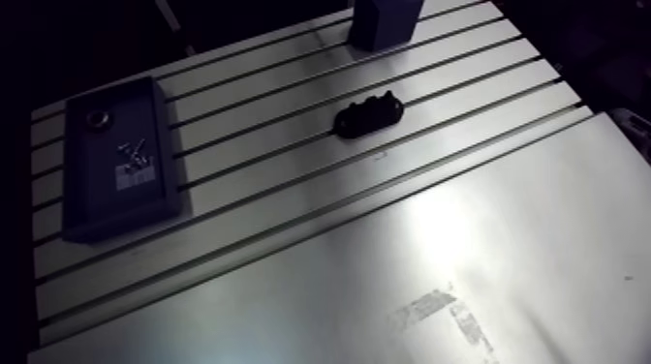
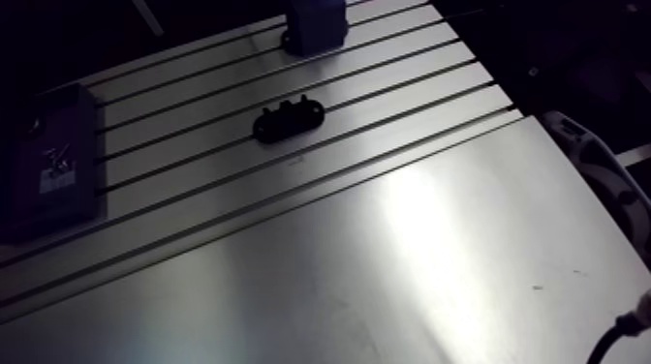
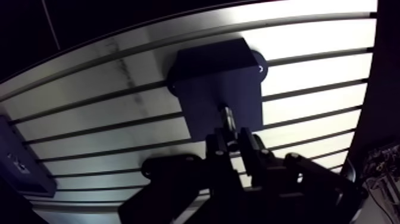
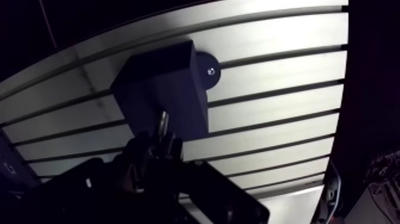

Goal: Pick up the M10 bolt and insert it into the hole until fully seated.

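In the wrist view my gripper (image 3: 233,140) is shut on the M10 bolt (image 3: 226,117), a short metal shank that sticks out ahead of the fingertips. Just ahead of the bolt stands a dark blue block (image 3: 217,77) with a round foot, fixed on the slotted table (image 3: 107,89). The bolt's tip lies over the block's near face, and I cannot tell whether they touch. No hole shows on that face. In the arm view the same block (image 1: 385,21) stands at the table's far edge, and the gripper itself is out of frame there.
A dark tray (image 1: 116,160) with several small screws (image 1: 136,155) and a ring lies at the table's left. A black clamp-like part (image 1: 368,113) rests on the slots mid-table. A smooth metal plate (image 1: 436,271) covers the near side.
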Robot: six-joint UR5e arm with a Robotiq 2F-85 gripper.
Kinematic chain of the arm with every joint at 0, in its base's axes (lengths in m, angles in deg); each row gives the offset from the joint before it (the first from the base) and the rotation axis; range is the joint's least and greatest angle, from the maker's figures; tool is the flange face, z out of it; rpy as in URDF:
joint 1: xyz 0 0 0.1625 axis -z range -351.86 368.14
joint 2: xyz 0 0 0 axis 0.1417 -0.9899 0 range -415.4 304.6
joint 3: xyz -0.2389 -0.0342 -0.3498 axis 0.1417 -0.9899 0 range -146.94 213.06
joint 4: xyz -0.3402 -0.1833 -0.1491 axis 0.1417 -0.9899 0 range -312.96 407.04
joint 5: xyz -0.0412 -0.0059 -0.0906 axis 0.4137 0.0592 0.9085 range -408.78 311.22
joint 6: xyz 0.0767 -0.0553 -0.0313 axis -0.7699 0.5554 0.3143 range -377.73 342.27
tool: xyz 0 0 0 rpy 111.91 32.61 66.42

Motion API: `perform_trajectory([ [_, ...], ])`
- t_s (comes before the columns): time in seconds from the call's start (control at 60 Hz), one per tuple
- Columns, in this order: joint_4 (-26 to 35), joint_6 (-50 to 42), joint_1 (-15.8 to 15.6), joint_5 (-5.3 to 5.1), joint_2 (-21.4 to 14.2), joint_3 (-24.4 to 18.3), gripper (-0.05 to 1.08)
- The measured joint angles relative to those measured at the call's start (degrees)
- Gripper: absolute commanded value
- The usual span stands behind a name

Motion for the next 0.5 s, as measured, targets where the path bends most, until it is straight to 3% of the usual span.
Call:
perform_trajectory([
  [0.5, 0.0, 0.0, -0.2, 0.04, 0.1, 0.0, 1.08],
])
